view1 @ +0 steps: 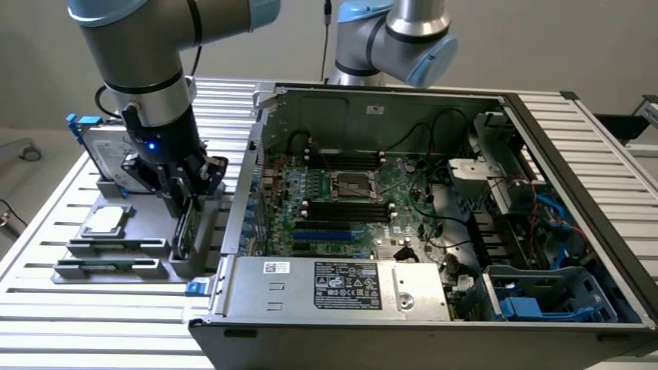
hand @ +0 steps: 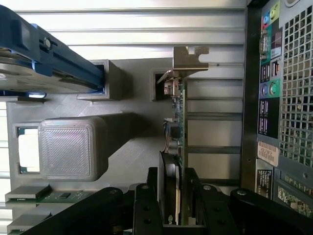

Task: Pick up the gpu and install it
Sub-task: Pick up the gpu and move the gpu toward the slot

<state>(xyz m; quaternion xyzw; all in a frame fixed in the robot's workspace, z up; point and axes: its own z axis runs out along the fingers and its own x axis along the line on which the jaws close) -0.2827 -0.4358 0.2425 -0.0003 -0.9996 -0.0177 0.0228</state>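
The gpu (hand: 180, 122) stands on edge in a slot of the grey holder (hand: 137, 147), a thin green board with its silver end bracket (hand: 188, 58) at the far end. In the exterior view the gpu (view1: 186, 235) sits on the holder's side nearest the computer case. My gripper (view1: 183, 202) hangs straight over it. In the wrist view the gripper (hand: 176, 208) is open, and its black fingers (hand: 146, 205) straddle the near end of the card, one on each side. The card is still seated in the slot.
The open computer case (view1: 411, 200) with its motherboard (view1: 350, 208) lies to the exterior view's right of the holder. On the holder are a blue-framed hard drive (view1: 98, 146), a square silver chip (view1: 106, 220) and memory sticks (view1: 108, 266). A second arm (view1: 396, 38) stands behind the case.
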